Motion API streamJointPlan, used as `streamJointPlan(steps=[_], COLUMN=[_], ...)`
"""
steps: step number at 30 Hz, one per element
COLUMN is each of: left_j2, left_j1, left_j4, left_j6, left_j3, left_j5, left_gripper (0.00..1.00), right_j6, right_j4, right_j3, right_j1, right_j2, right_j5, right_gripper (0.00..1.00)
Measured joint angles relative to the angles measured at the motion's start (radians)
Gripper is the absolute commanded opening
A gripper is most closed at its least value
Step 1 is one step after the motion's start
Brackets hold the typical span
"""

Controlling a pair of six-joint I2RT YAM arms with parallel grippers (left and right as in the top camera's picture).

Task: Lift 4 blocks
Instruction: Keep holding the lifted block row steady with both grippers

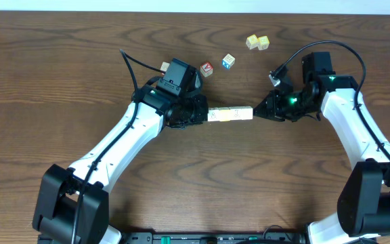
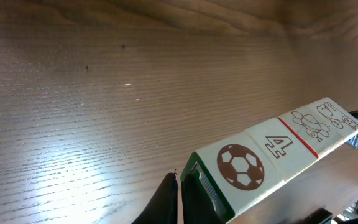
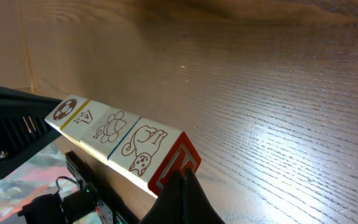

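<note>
The blocks point(image 1: 230, 114) between the jaws look like smooth painted wood, satin white faces with printed line pictures. The surface point(image 1: 59, 61) beneath the jaws is dark wood-grain, finely ridged, with a soft sheen. The jaws are matt black plastic.

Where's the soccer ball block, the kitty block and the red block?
soccer ball block point(image 2: 241, 167): left wrist view, ball picture.
kitty block point(image 3: 143, 148): right wrist view, cat drawing.
red block point(image 1: 207, 68): overhead view, top face.
</note>
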Motion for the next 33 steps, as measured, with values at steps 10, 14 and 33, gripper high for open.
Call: streamJointPlan(steps=[10, 14, 33], left_j2=[0.000, 0.000, 0.000], left_j1=[0.000, 0.000, 0.000], left_j4=[0.000, 0.000, 0.011], left_j6=[0.000, 0.000, 0.000], left_j3=[0.000, 0.000, 0.000], left_j5=[0.000, 0.000, 0.000], left_gripper=[0.07, 0.07, 0.07], right_j6=[0.001, 0.007, 0.019], right_j4=[0.011, 0.015, 0.021], right_j3=[0.000, 0.000, 0.000], right_j1=[0.000, 0.000, 0.001], right_j2=[0.000, 0.000, 0.000], right_j5=[0.002, 0.003, 0.009], right_gripper=[0.01, 0.01, 0.01])
